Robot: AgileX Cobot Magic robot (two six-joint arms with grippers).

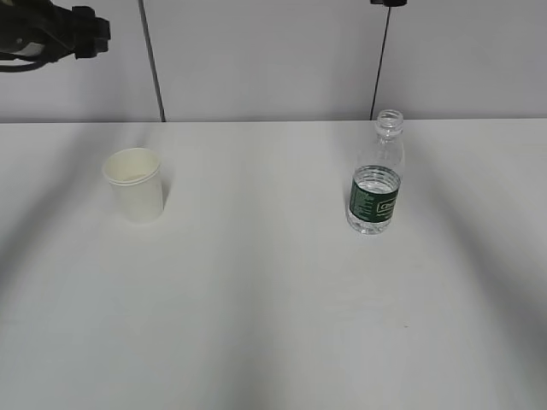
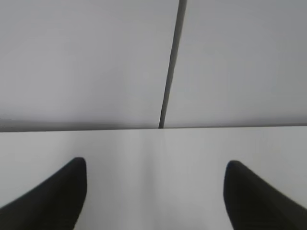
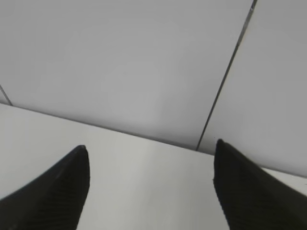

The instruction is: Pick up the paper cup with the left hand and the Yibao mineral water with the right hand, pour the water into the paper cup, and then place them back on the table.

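Observation:
The cream-white paper cup (image 1: 134, 184) stands upright on the left of the white table (image 1: 256, 282). The capless Yibao mineral water bottle (image 1: 375, 178), clear with a dark green label, stands upright on the right, with water in its lower part. Part of the black left arm (image 1: 51, 36) shows at the top left corner, high above the table. The left gripper (image 2: 156, 165) is open and empty over bare table in its wrist view. The right gripper (image 3: 151, 149) is open and empty over bare table too. Neither wrist view shows the cup or the bottle.
A grey panelled wall (image 1: 273, 60) with dark vertical seams rises behind the table's far edge. Soft arm shadows fall across the table's left and right sides.

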